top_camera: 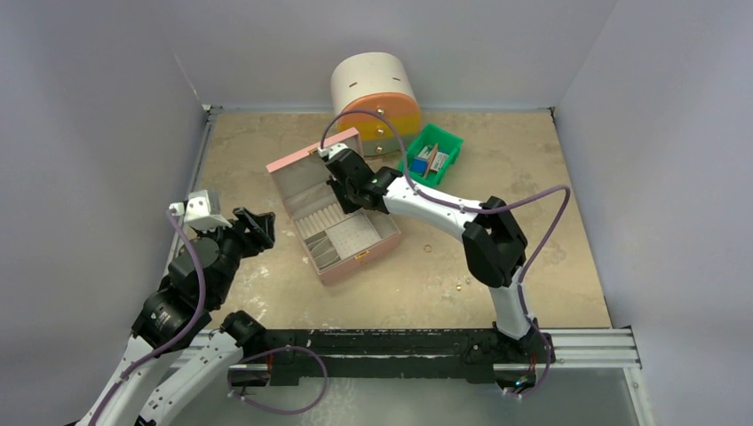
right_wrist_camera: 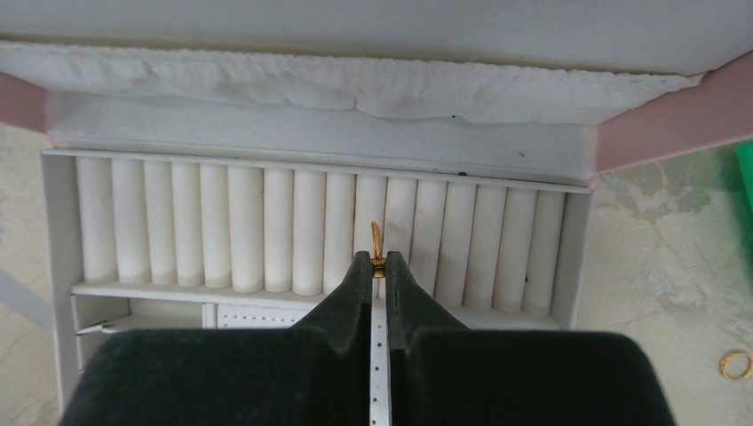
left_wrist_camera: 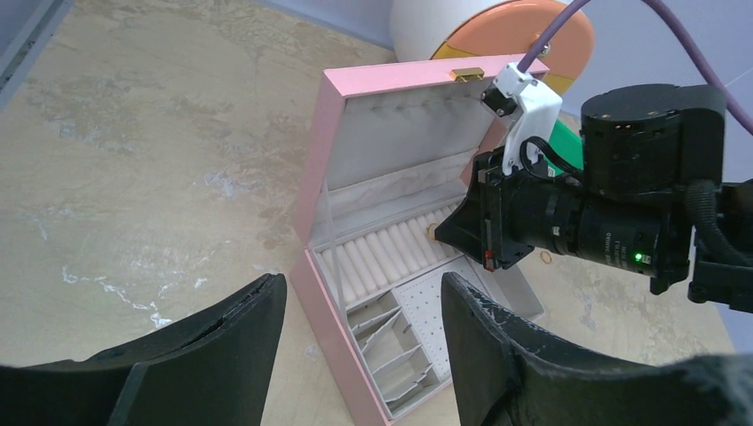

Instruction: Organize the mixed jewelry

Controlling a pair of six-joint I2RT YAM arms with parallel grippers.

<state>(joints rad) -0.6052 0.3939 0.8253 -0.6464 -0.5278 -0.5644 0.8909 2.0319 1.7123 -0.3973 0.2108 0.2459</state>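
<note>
Ring [right_wrist_camera: 376, 240] pinched by right gripper [right_wrist_camera: 378, 260], jaws near-shut, over rolls [right_wrist_camera: 249, 231] in box [left_wrist_camera: 317, 177]; left gripper [left_wrist_camera: 362, 286] held partly open, empty, near-left.

The box [top_camera: 351, 235] lies before the drawer unit [top_camera: 375, 93] and bin [top_camera: 447, 134], a ring [top_camera: 427, 248] to its right.

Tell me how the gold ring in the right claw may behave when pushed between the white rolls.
The gold ring looks like thin metal, so probably stiff and very light. The right claw pinches only its lower edge, so it may twist or slip. The white rolls look padded and should grip it.
</note>
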